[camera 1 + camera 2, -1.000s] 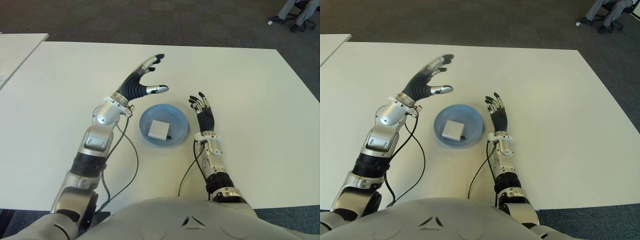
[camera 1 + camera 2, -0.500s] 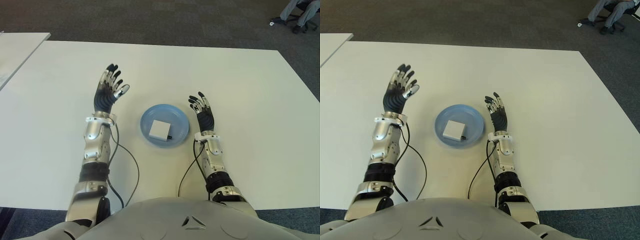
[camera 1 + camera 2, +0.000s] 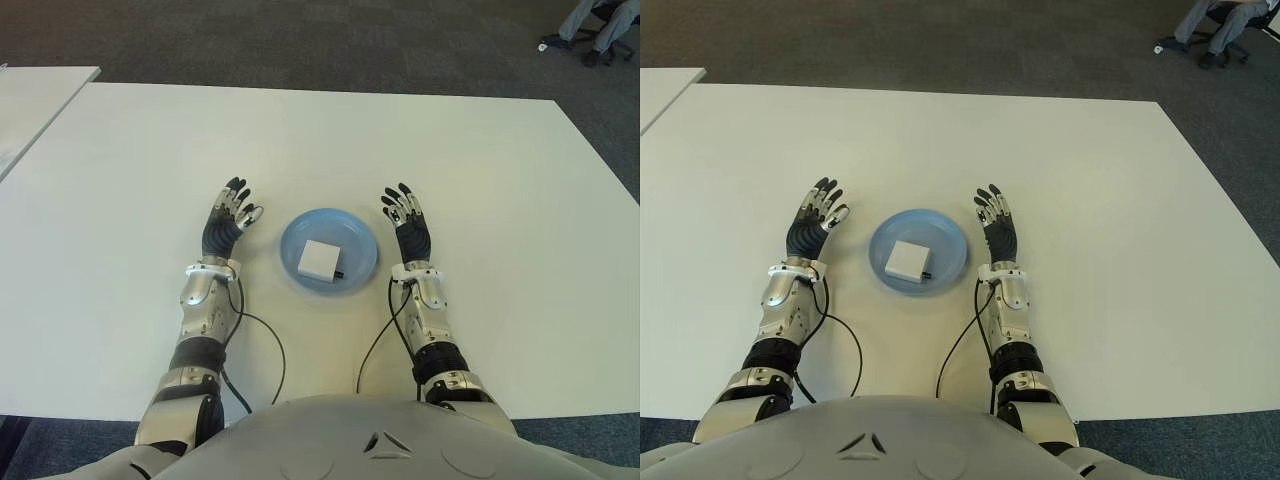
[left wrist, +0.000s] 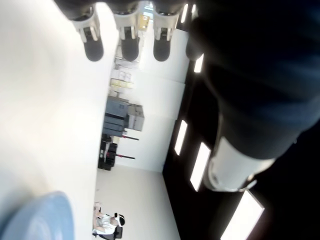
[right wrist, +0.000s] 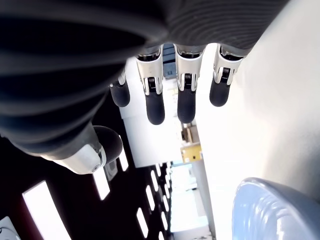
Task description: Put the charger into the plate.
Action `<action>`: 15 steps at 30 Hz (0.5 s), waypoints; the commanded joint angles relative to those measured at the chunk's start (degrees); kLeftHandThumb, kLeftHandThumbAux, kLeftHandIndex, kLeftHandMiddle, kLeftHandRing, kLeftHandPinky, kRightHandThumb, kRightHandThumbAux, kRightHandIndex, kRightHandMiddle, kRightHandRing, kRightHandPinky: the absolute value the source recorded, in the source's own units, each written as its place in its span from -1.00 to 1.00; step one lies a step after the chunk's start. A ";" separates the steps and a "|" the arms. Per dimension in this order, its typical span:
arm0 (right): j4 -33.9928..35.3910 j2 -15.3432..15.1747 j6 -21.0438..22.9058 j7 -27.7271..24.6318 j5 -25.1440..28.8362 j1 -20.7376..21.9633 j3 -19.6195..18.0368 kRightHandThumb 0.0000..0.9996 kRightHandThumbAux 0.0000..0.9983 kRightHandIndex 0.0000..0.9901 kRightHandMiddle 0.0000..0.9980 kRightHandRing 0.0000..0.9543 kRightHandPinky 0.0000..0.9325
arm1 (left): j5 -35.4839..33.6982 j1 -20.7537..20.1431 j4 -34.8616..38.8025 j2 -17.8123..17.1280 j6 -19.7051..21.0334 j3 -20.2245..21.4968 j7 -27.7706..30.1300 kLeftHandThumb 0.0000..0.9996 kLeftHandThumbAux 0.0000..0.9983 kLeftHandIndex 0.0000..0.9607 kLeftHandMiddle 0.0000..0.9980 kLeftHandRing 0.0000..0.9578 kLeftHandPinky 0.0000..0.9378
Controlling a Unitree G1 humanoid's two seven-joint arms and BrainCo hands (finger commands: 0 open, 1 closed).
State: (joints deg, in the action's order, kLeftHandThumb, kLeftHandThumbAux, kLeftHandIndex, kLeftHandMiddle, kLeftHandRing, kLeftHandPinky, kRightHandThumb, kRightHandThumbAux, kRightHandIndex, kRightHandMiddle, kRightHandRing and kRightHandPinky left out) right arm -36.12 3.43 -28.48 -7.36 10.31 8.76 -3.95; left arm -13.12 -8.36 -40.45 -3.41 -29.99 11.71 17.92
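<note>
Two robot hands are seen flanking a blue plate (image 3: 329, 250) on the white tabletop (image 3: 480, 150): the left robot hand (image 3: 226, 217) and right robot hand (image 3: 409, 221), fingers extended, grasping nothing. A white charger (image 3: 320, 260) is lying inside the plate, so the task is judged done.

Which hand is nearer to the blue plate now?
The right hand, just off the right rim of the plate. The left hand shows farther off on its left side. Both are open; the charger lies inside.
</note>
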 commanded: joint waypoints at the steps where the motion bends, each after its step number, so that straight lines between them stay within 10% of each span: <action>1: -0.56 1.26 2.45 -0.32 0.74 -2.06 -0.53 -1.00 0.18 -0.82 -0.67 -0.72 -0.73 | 2.75 -0.66 -4.17 -0.80 -1.43 -0.51 -1.85 -1.00 0.47 -1.00 -0.99 -1.00 -1.00; 15: 0.67 1.23 3.59 -0.11 0.15 -2.59 -0.35 -1.00 0.18 -0.82 -0.69 -0.73 -0.73 | 6.37 -0.62 -6.21 -2.30 -1.92 -2.49 -3.05 -1.00 0.34 -1.00 -0.98 -1.00 -1.00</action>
State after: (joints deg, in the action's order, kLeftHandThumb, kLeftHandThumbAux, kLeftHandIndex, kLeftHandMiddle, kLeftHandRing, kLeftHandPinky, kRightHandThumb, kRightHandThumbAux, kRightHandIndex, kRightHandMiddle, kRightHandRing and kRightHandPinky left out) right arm -34.65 3.43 -26.72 -7.77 10.38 8.09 -4.00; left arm -8.27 -10.51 -45.24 -5.28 -33.59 10.09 15.82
